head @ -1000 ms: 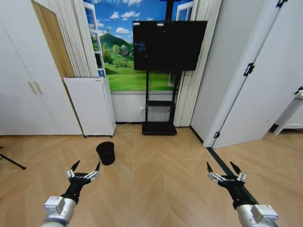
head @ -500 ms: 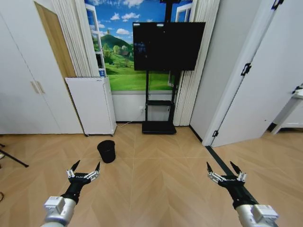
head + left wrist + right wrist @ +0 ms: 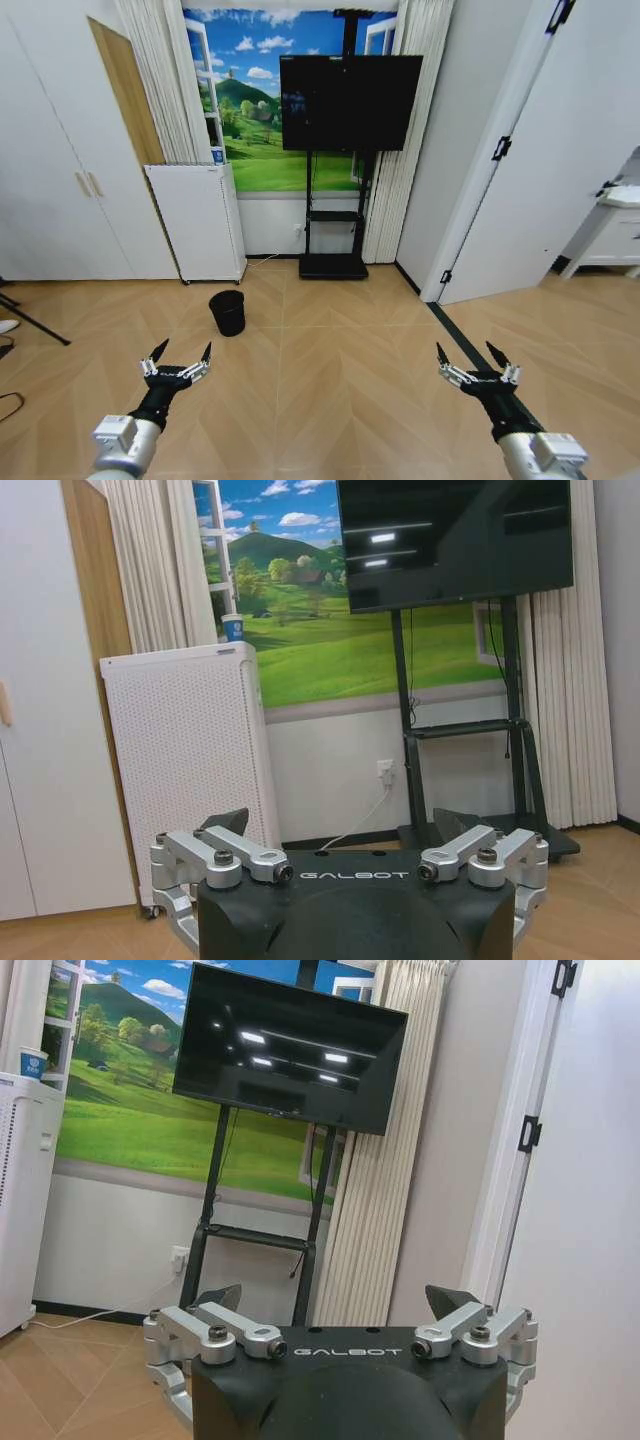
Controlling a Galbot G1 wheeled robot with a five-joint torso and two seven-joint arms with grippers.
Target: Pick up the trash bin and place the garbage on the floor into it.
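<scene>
The bin (image 3: 227, 312) stands upright on the wood floor (image 3: 330, 380), rim up, well ahead of the left gripper (image 3: 181, 352) and near the white appliance (image 3: 197, 222). Both the left and the right gripper (image 3: 474, 357) hover low with fingers spread wide, holding nothing.

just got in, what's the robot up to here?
Nothing is held right now. The bin stands upright on the wood floor ahead, nearer the robot's left side, in front of a white appliance. The left hand and right hand are both open, held low and forward, well short of the bin.
</scene>
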